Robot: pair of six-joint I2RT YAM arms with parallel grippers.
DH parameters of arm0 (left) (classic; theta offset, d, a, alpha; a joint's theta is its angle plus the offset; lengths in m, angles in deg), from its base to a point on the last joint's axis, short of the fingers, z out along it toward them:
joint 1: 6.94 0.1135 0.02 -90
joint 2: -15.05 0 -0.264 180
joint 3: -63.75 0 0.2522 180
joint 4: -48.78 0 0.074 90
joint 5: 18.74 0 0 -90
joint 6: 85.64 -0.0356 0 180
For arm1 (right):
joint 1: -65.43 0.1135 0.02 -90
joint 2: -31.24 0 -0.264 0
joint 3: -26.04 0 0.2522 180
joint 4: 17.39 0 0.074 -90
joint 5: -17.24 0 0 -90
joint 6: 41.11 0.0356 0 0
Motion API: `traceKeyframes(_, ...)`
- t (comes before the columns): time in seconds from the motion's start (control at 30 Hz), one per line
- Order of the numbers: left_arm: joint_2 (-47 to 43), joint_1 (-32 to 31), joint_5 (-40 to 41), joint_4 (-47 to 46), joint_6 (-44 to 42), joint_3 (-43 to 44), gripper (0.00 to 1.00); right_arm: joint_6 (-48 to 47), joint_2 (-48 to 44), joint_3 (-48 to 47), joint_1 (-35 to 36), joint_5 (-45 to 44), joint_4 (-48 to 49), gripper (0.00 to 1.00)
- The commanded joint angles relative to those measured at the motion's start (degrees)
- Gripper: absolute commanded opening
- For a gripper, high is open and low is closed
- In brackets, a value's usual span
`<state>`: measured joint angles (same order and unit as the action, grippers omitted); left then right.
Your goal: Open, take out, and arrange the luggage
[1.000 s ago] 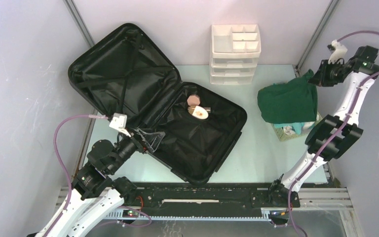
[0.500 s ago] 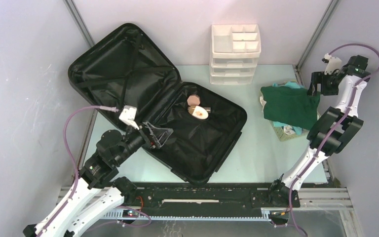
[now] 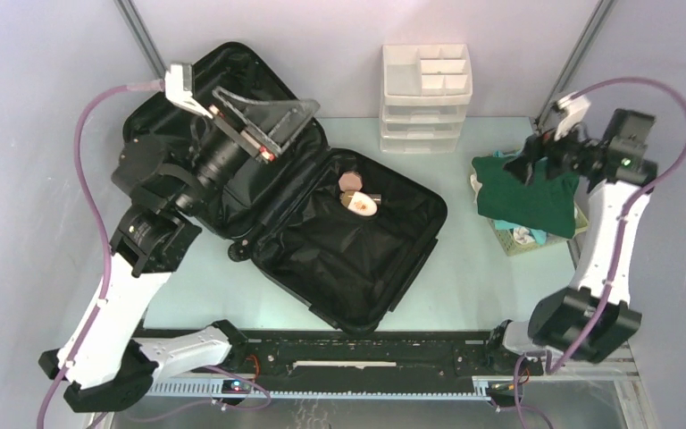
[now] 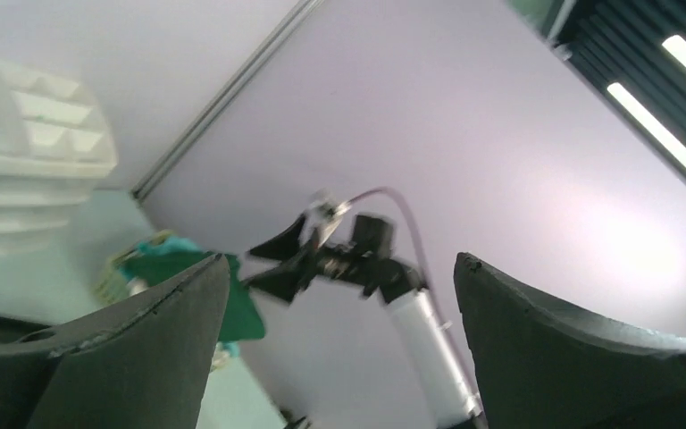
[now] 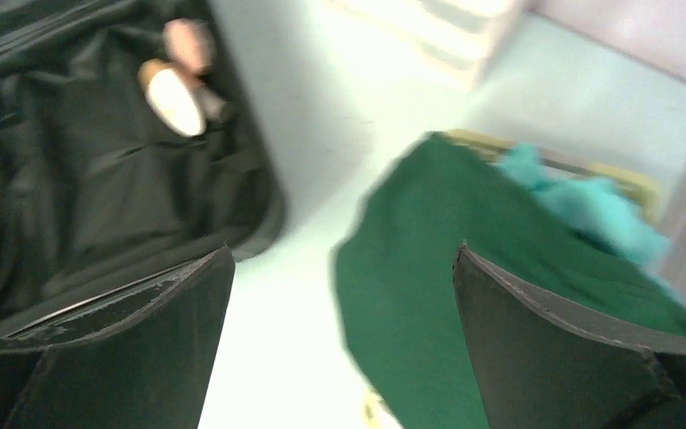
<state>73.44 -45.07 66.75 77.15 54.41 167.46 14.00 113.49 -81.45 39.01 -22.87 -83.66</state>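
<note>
black hard-shell luggage (image 3: 357,259) w/ fabric lining lay wide open across the left half of the pale green table (image 3: 482,286), lid half toward the back-left corner. left gripper (image 3: 288,125), a sec ago low by the near edge of the base half, had swung up high over the lid. its clear jaws had gone from partly spread to fully spread, nothing btwn them. inside the base half, near the hinge, a small pinkish round item (image 3: 350,180) and a cream oval item (image 3: 359,204) sat where they'd been, just beside each other. white three-tier plastic drawer organizer (image 3: 426,98) stood at the back, unmoved. further right, the dark green cloth (image 3: 522,197), which had hung pinched from the right gripper (image 3: 522,163), now lay draped over the pale yellow perforated basket (image 3: 520,239), w/ teal fabric (image 5: 581,192) peeking out beside it. right jaws were spread wide just above the cloth, holding nothing. meaning, imo: cloth drop-off done, both arms free. the two small items prob. remain to come out & get sorted.
</note>
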Motion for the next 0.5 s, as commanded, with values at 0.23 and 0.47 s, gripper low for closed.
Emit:
traceKeyframes(0.23,8.44,-5.29,4.36,3.71,2.05,21.92,1.00,8.26,-8.18,16.25,11.99,7.01,10.47,1.00)
traceKeyframes(0.47,9.80,-4.98,6.47,2.97,-1.38,25.37,1.00,8.62,-7.54,16.25,13.00,6.89,11.05,1.00)
